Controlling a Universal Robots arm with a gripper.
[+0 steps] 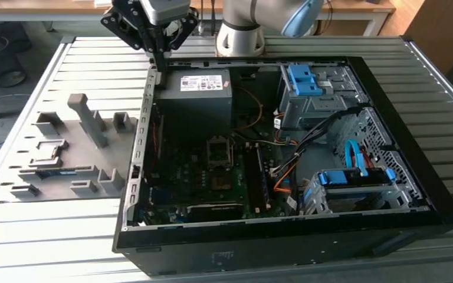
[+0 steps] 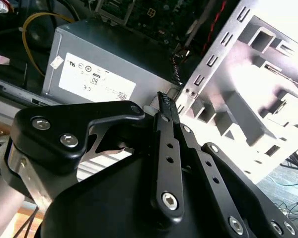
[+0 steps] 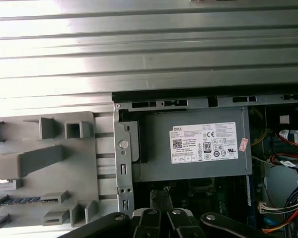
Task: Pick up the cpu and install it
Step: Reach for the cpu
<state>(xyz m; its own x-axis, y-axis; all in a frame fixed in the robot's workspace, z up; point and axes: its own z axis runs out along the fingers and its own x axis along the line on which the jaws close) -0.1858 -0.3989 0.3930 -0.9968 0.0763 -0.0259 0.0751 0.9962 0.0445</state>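
Pale slatted metal table (image 1: 53, 236) stands before a wooden desk (image 1: 353, 10).

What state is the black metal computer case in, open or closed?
Open: the case has no side cover; motherboard and grey power supply show.

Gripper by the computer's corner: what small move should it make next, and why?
Probably swing toward the grey parts tray on the exterior view's left: the gripper hangs over a corner of the case, shut on nothing, and the motherboard socket looks unfilled.

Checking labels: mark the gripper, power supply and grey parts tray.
gripper (image 2: 165, 101), second wrist view, closed fingertips.
power supply (image 3: 193, 148), first wrist view, its label.
grey parts tray (image 1: 83, 158), exterior view, flat base.
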